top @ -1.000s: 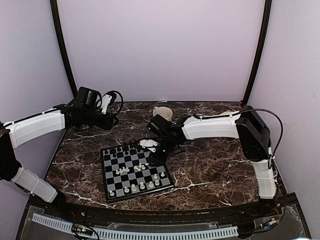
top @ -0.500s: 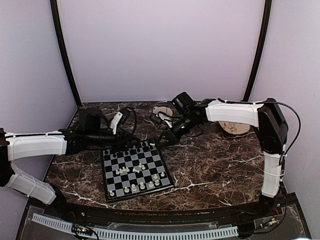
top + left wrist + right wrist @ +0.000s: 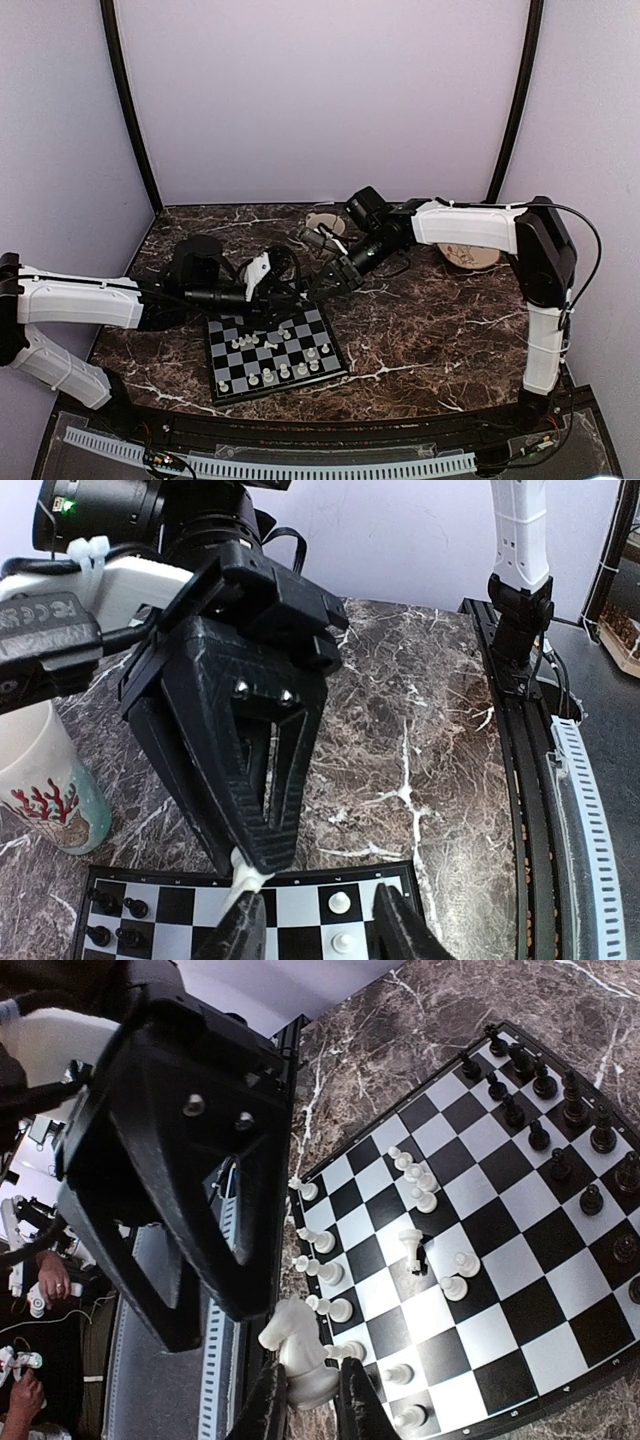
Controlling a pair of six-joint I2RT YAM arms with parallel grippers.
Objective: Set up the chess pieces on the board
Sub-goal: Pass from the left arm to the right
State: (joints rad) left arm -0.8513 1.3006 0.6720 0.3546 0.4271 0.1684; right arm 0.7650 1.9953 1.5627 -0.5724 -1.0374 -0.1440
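The board (image 3: 335,345) lies at the table's near middle, with white chess pieces (image 3: 268,376) on its near rows. In the right wrist view, black pieces (image 3: 540,1085) stand along the far rows and white pawns (image 3: 425,1185) are scattered mid-board. My right gripper (image 3: 305,1405) is shut on a white knight (image 3: 300,1360), held just off the board's (image 3: 540,1310) edge. My left gripper (image 3: 320,935) is open over the board's (image 3: 300,905) far edge, nothing between its fingers. The right gripper (image 3: 250,760) hangs directly in front of it, the knight (image 3: 245,878) almost touching the left finger (image 3: 245,935).
A white mug (image 3: 323,222) stands behind the board, seen with red coral print (image 3: 40,780) at the left wrist view's edge. A tan dish (image 3: 470,256) sits at the right. Both grippers (image 3: 305,285) crowd the board's far edge.
My left arm has swung from the back left down to the board's far edge. My right gripper lifted off the board, pulled back toward the mug, and is still raised with the knight.
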